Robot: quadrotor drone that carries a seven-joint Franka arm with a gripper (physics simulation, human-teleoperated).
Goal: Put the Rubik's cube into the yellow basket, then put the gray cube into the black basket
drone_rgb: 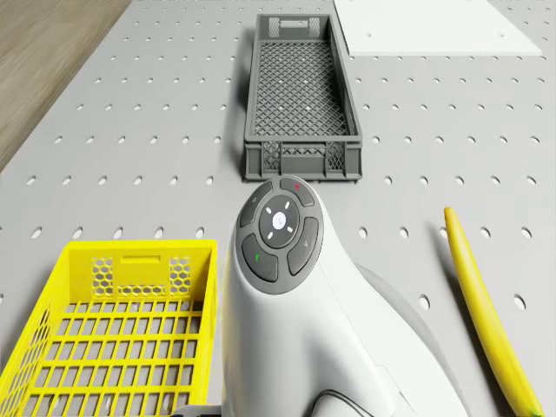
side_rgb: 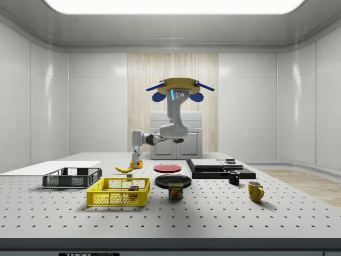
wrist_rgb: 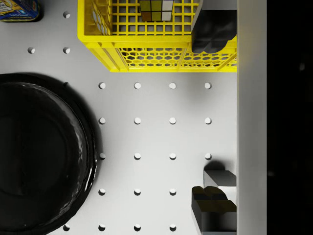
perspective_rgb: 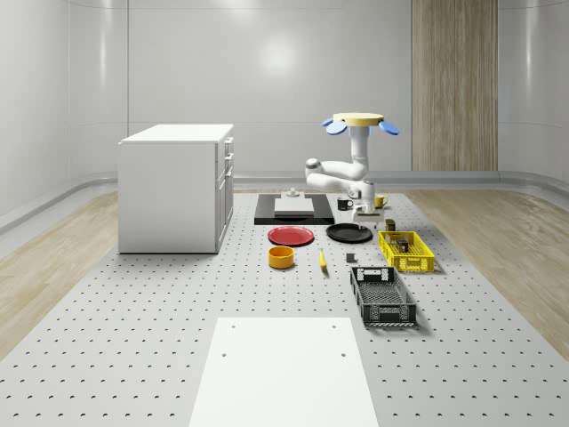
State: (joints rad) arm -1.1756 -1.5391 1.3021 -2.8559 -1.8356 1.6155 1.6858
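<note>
Rubik's cube [wrist_rgb: 156,10] already sits in the yellow basket [wrist_rgb: 146,56]; gripper [wrist_rgb: 213,115] jaws spread, empty, drone [perspective_rgb: 362,122] hovering. Gray cube [wrist_rgb: 220,178] is just beside 1 finger [wrist_rgb: 212,200], so descending might knock it away.
</note>
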